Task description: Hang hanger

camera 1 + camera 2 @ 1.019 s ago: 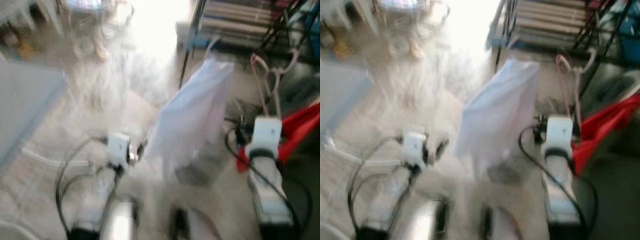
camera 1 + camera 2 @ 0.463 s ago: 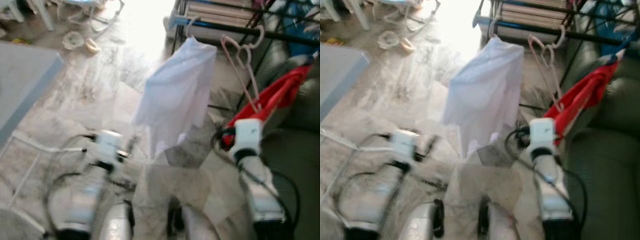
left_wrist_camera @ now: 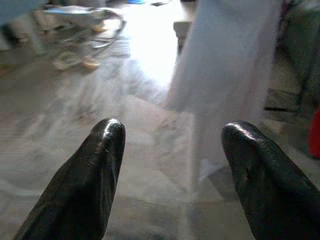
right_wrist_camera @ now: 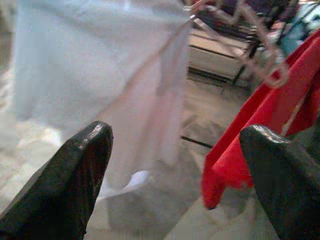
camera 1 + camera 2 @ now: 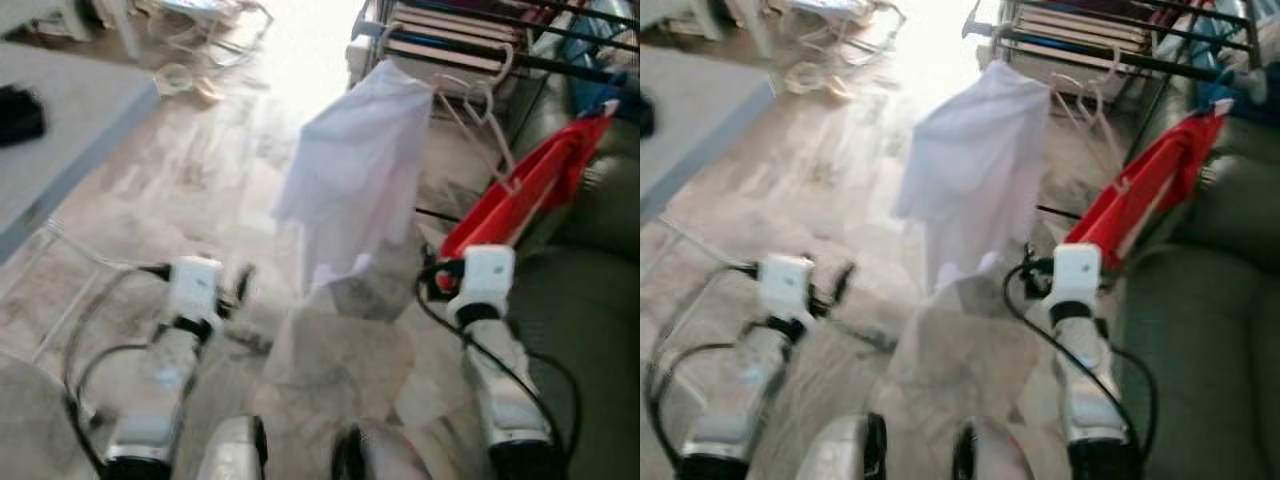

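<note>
A pale pink hanger (image 5: 478,112) hangs empty by its hook from the dark rail (image 5: 1110,58) of a clothes rack, beside a white shirt (image 5: 355,175) hanging from the same rail. My right gripper (image 4: 175,137) is open with nothing between its fingers. It is held low in front of the shirt and the hanger (image 4: 250,35), apart from both. My right arm (image 5: 487,285) reaches forward below the hanger. My left gripper (image 3: 172,132) is open too, empty, and points at the floor and the shirt's lower part.
A red garment (image 5: 530,185) drapes down on the right, against a green sofa (image 5: 590,290). A grey table (image 5: 70,105) with a black thing (image 5: 20,112) stands on the left. Chair legs and slippers (image 5: 185,78) lie on the marble floor farther off.
The camera has swung and the picture has sharpened. The pink hanger, which stood close above my right wrist a second ago, now hangs farther up and away from it.
</note>
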You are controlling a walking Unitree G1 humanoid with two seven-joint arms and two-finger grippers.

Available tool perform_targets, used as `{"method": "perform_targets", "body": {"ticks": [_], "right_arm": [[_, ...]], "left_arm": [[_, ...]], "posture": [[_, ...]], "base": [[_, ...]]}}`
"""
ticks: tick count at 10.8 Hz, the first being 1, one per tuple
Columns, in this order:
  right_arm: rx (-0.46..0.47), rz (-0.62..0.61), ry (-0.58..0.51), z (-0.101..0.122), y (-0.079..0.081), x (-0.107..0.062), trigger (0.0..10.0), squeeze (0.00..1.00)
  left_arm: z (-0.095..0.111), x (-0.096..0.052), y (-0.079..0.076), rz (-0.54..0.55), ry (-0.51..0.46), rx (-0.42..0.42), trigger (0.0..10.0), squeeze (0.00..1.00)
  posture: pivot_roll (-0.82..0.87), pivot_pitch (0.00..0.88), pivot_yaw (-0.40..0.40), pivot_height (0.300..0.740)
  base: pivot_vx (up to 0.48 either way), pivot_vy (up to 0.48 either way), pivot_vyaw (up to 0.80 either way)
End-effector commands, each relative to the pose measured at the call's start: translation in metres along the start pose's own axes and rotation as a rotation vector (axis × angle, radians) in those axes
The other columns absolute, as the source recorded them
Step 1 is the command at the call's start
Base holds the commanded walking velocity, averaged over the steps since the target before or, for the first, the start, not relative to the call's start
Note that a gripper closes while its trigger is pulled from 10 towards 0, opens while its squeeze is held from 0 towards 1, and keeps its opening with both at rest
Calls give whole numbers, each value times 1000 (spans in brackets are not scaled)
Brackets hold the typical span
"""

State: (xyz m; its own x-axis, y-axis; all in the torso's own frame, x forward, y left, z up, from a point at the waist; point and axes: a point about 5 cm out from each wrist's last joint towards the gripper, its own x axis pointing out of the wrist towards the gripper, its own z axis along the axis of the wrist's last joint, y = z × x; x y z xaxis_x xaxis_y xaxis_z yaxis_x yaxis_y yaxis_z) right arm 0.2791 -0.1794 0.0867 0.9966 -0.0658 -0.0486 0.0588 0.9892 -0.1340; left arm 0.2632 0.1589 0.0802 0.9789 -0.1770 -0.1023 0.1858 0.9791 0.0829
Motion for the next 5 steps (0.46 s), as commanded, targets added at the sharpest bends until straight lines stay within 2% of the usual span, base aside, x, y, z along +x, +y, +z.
{"method": "perform_targets", "body": {"ticks": [1, 2, 3, 4, 5], "right_arm": [[-24, -6, 25, -8, 2, -4, 10000, 0], [29, 49, 33, -10, 9, -6, 10000, 0], [-71, 21, 83, -18, 4, -6, 10000, 0], [-9, 54, 72, -15, 3, -5, 10000, 0], [14, 63, 49, -11, 4, -4, 10000, 0]], "left_arm": [[-4, -3, -6, -15, 19, 0, 10000, 0], [-6, -4, -7, -17, 22, 3, 10000, 0], [-10, -8, -9, -9, 37, -3, 10000, 0], [-12, -11, -12, -8, 43, -9, 10000, 0], [-12, -11, -13, -7, 41, -10, 10000, 0]], "posture": [[77, 135, -28, 740], [75, 148, -33, 740], [74, 160, -38, 740], [77, 162, -40, 740], [74, 163, -39, 740]], "base": [[-255, 0, 0], [-255, 0, 0], [-255, 0, 0], [-255, 0, 0], [0, 0, 0]]}}
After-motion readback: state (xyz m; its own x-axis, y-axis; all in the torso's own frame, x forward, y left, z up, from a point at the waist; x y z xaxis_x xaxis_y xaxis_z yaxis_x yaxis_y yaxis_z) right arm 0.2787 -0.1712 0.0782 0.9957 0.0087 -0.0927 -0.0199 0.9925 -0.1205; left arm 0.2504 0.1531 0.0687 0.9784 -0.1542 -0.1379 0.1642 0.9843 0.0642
